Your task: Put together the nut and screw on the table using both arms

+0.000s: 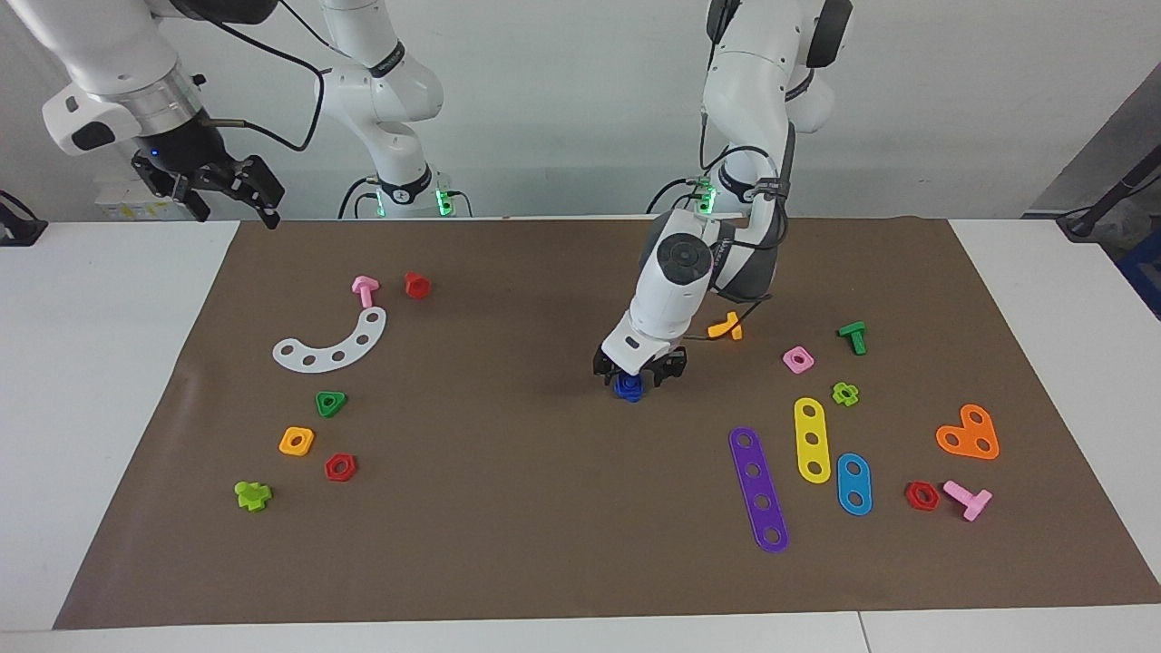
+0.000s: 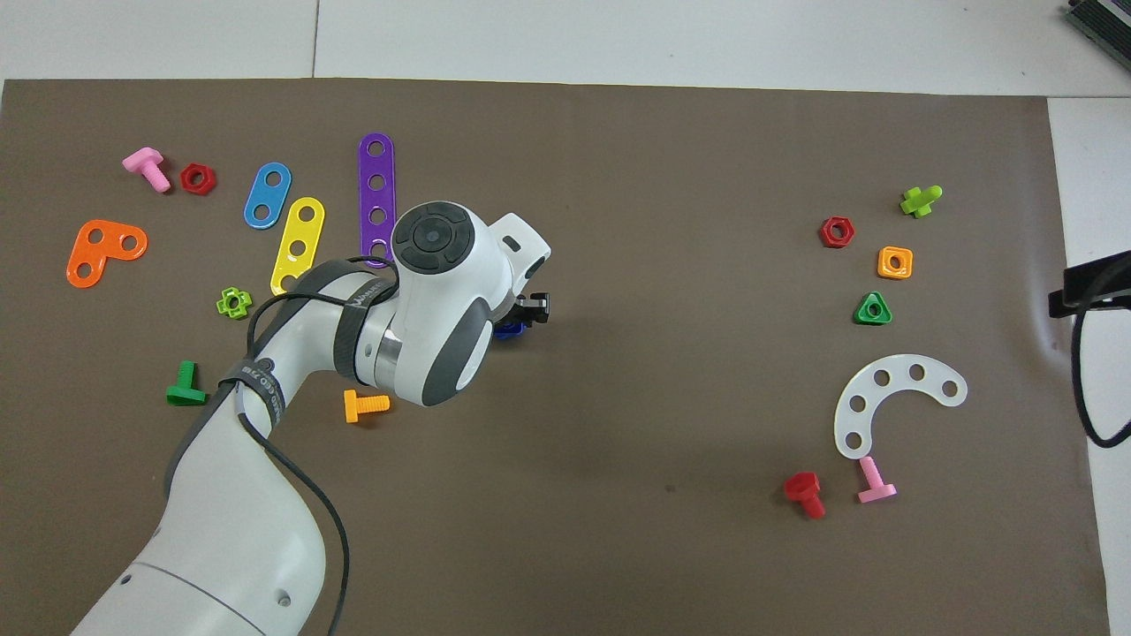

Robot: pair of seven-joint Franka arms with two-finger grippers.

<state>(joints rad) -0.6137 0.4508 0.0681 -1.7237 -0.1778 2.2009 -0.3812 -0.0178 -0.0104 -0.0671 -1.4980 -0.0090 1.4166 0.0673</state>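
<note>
Item: left gripper (image 1: 639,374) down mid-counter, fingers either side of a dark-blue piece (image 1: 628,387); nut or screw, cannot tell; clamped or not, cannot tell either. Right gripper (image 1: 231,189) waits raised, fingers apart. Next: secure lift.

The mat (image 1: 544,544) is plain brown on a white table (image 1: 109,363). The arms (image 1: 676,281) are white with grey caps and black grippers — the piece (image 1: 628,387) is dark blue.

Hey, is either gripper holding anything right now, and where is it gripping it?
The left gripper sits on a dark-blue piece on the mat; its grip cannot be told. The right gripper waits, holding nothing.
</note>
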